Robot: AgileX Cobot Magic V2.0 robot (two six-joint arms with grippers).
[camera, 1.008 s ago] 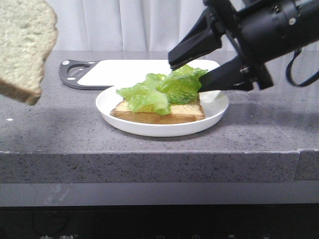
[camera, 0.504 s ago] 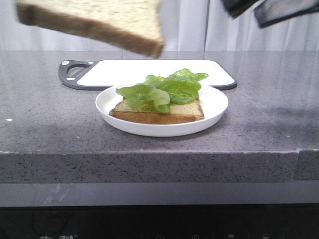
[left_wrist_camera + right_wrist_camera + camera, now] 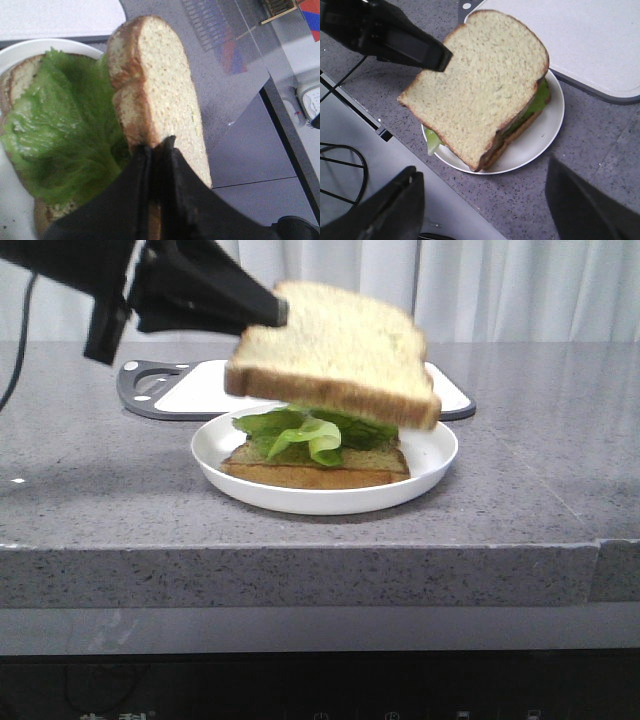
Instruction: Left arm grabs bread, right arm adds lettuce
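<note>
My left gripper (image 3: 272,311) is shut on one edge of the bread (image 3: 335,350), a thick slice with a brown crust. It holds the slice tilted just above the white plate (image 3: 300,502). On the plate a thinner toast slice (image 3: 320,476) carries the green lettuce (image 3: 300,430). In the left wrist view the fingers (image 3: 159,146) pinch the bread (image 3: 160,85) beside the lettuce (image 3: 60,130). In the right wrist view the bread (image 3: 480,85) covers most of the lettuce (image 3: 541,95). My right gripper (image 3: 482,172) is open and empty, above the counter's front edge, out of the front view.
A white cutting board with a dark handle (image 3: 190,388) lies behind the plate; it also shows in the right wrist view (image 3: 590,40). The grey counter's front edge (image 3: 320,545) runs close before the plate.
My left gripper has carried the bread from the upper left, rightward and down, to just over the lettuce. My right gripper has let go of the lettuce and left the front view.
</note>
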